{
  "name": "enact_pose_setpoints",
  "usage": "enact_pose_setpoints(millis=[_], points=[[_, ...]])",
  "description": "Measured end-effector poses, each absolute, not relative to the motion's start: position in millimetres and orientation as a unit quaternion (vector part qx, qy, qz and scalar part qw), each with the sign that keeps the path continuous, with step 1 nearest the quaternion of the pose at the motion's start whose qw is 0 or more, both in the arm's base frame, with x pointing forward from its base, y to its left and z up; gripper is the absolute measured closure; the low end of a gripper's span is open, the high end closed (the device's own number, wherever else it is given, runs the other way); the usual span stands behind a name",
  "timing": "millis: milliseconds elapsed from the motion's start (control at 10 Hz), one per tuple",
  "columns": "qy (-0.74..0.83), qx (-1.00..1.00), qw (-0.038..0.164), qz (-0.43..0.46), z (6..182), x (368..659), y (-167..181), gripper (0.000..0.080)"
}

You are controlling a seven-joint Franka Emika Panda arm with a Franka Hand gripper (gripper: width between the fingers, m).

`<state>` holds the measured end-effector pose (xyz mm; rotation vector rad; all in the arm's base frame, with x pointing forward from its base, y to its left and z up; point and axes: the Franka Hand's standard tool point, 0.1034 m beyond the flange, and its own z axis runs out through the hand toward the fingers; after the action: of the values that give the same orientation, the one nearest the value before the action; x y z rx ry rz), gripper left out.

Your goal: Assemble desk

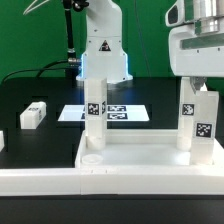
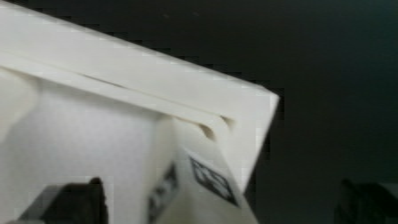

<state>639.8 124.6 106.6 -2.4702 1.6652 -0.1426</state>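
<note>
Two tagged white square-section legs stand on the rimmed flat white desk panel; a third leg lies loose as the gripper hovers open-fingered over the right one.

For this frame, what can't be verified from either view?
- Tool fingertips: exterior view, hidden behind the right leg, so the grip is unclear.
- Desk panel: exterior view, cut off by the right edge.
- Leg tag: wrist view, blurred and seen edge-on.
</note>
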Motion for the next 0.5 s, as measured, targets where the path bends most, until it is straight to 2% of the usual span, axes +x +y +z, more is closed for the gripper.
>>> enact_pose_setpoints(millis=[300,400,500], points=[[0.483,-0.871,0.074,-0.055,106.0,639.9,122.9,0.0150],[0.357,-0.931,0.045,-0.050,106.9,639.8,117.1,0.0150],[0.295,-0.953,0.039,-0.047,108.5,645.2,112.1,0.0150]])
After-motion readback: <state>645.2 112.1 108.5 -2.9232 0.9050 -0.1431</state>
